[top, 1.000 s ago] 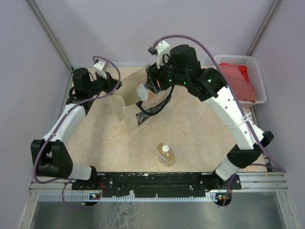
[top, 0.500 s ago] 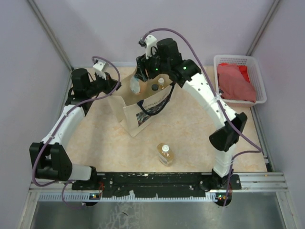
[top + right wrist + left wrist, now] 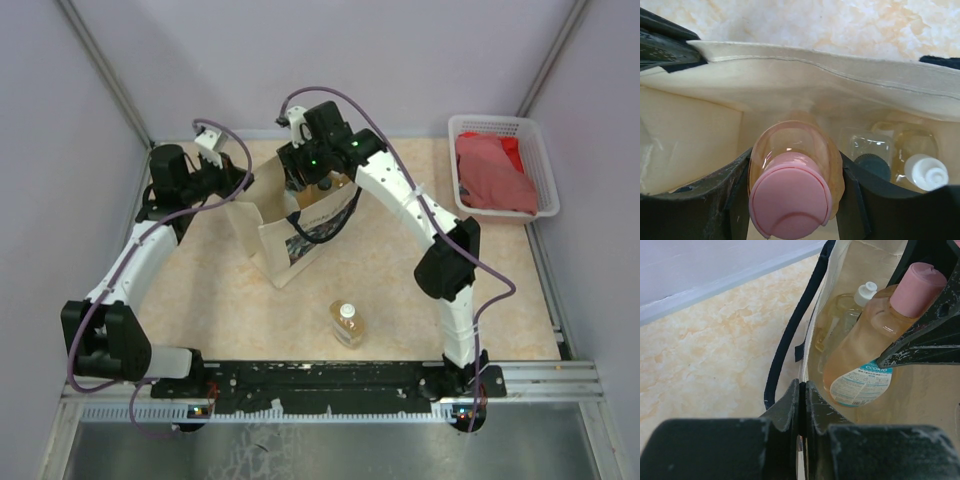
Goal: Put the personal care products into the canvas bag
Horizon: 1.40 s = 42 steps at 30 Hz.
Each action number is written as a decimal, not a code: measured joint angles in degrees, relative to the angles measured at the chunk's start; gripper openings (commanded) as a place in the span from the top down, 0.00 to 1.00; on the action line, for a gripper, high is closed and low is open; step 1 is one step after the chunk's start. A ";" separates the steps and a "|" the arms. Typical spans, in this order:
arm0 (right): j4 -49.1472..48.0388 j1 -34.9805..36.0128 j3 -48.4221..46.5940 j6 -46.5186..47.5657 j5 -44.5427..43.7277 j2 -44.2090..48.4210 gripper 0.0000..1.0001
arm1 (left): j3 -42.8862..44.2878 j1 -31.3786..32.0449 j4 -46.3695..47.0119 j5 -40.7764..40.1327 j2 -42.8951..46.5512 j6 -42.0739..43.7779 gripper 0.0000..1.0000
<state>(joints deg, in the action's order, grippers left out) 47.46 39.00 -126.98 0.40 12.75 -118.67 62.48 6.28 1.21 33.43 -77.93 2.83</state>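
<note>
The right pincer (image 3: 794, 200) is clamped on the pink-capped bottle (image 3: 865, 340), which hangs cap-up and roughly upright inside the mouth of the bag (image 3: 840, 85), beside two bottles (image 3: 872, 165) at its bottom. The left pincer (image 3: 801, 405) seems pinched shut on the bag's rim; the held bottle's base is hidden, and a fourth bottle (image 3: 346, 322) stands on the bench (image 3: 420, 270).

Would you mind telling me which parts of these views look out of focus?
Left wrist: the left gripper close to the lens is a dark blur, while the label on the pink-capped bottle is sharp. Right wrist: the two bottles deep in the canvas bag look soft. Top external: even light, only faint shadows.
</note>
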 measured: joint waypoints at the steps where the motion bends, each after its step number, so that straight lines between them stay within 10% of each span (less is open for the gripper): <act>1: 0.50 0.13 0.00 0.87 -1.33 0.00 1.00 | -0.13 0.00 0.04 -0.02 0.00 0.00 1.00; 27: -6.99 4.68 13.49 5.77 -16.96 -2.27 1.00 | -0.61 0.00 0.92 0.07 0.04 -0.39 1.00; 42: -11.74 3.52 15.56 0.98 -12.79 -0.70 0.11 | -0.59 0.00 0.94 0.50 -0.20 -0.17 1.00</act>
<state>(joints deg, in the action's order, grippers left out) 35.73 42.52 -111.42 1.39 -0.03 -119.37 61.89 6.28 2.15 33.93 -78.13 2.66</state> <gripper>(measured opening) 0.786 0.090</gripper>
